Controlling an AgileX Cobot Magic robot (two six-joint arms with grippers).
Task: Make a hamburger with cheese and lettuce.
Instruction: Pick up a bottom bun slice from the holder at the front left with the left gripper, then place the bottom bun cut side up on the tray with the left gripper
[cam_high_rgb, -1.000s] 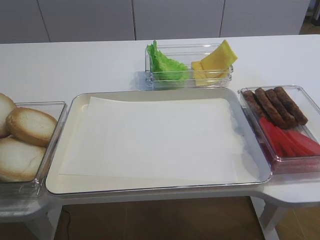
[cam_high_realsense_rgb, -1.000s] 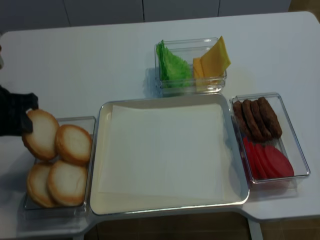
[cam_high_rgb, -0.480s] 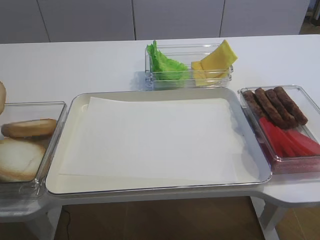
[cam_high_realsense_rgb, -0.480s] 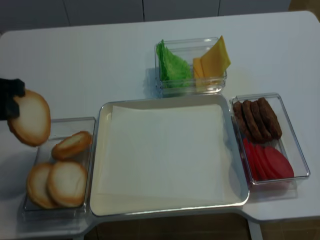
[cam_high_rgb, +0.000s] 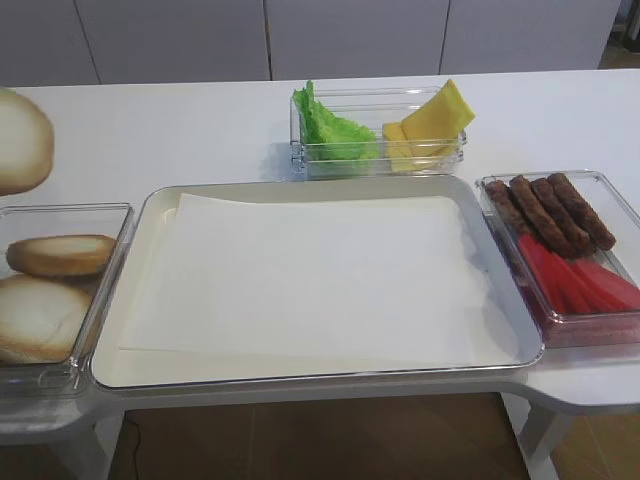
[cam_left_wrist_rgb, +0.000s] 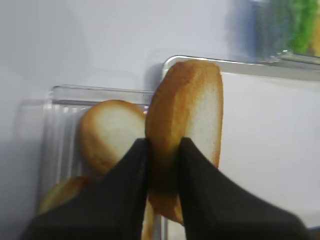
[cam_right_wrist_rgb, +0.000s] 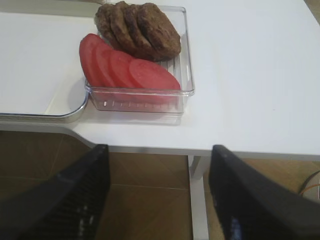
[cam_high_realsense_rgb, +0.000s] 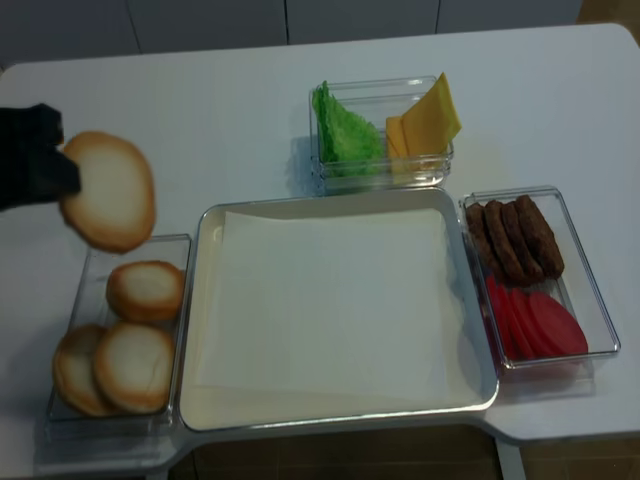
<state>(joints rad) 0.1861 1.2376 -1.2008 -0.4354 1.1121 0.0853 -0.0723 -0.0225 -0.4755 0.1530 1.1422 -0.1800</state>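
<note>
Your left gripper (cam_left_wrist_rgb: 164, 172) was clamped on the hamburger (cam_left_wrist_rgb: 186, 127) bun half, both dark fingers (cam_left_wrist_rgb: 125, 185) pressed against its toasted edge, the bun standing on edge between them with its pale cut face turned to the right of the wrist view. In the realsense view that bun (cam_high_realsense_rgb: 107, 190) hung in the air just right of the gripper (cam_high_realsense_rgb: 62, 172), above the clear bun container (cam_high_realsense_rgb: 178, 245) holding three more halves and just left of the paper-lined tray (cam_high_realsense_rgb: 480, 385). The lettuce (cam_high_realsense_rgb: 342, 128) and the cheese (cam_high_realsense_rgb: 428, 118) sat together in one clear box well to the right of the gripper, beyond the tray. In the other high view only part of the bun (cam_high_rgb: 22, 140) showed at the left edge, the gripper cut off entirely. Your right gripper (cam_right_wrist_rgb: 157, 197) stood wide open and empty, its blurred fingers (cam_right_wrist_rgb: 80, 195) below the table edge, near the tomato and patty box (cam_right_wrist_rgb: 186, 65).
</note>
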